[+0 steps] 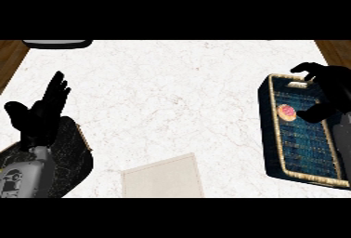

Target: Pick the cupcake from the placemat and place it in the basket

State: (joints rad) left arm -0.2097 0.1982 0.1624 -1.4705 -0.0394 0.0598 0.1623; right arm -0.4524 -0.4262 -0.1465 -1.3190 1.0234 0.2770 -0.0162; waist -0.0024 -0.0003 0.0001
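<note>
White marble counter (pixel 178 93): cupcake (pixel 286 112) lies inside the basket (pixel 302 174), off the placemat (pixel 163 179). Placement appears done. My right hand (pixel 332 90) hovers above, fingers relaxed, holding nothing; left hand (pixel 42 111) rests spread.

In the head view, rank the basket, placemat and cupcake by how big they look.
Largest to smallest:
1. basket, the long dark tray with the tan rim at the right.
2. placemat, though the lower edge cuts it off, so its full size is unsure.
3. cupcake, lying inside the basket.
</note>
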